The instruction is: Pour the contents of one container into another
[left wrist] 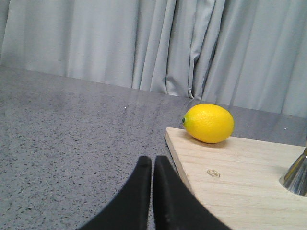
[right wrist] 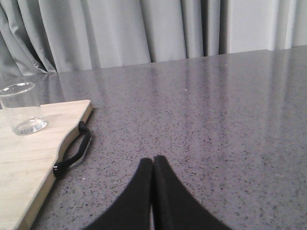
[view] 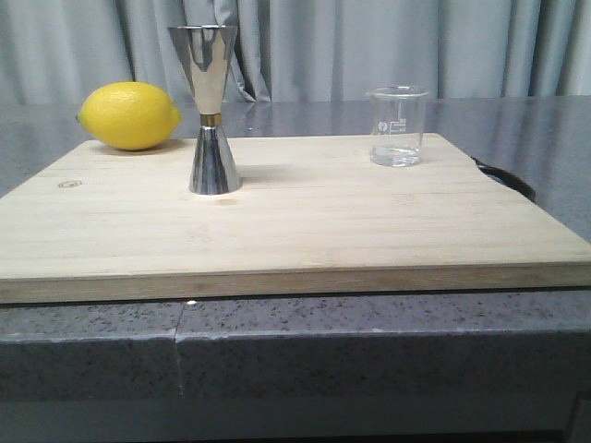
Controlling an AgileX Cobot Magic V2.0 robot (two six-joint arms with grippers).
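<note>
Presently, on the cutting board (view: 295, 231): jigger (view: 210, 111) upright at 10 o'clock, beaker (view: 398, 125) upright at 2 o'clock, well apart; lemon (view: 129, 115) at the far-left corner. My left end effector (left wrist: 152, 165) and right end effector (right wrist: 152, 165): fingers together, empty, over the table (right wrist: 216, 120).

Soft even light, faint shadows, glare on jigger (view: 207, 101).
</note>
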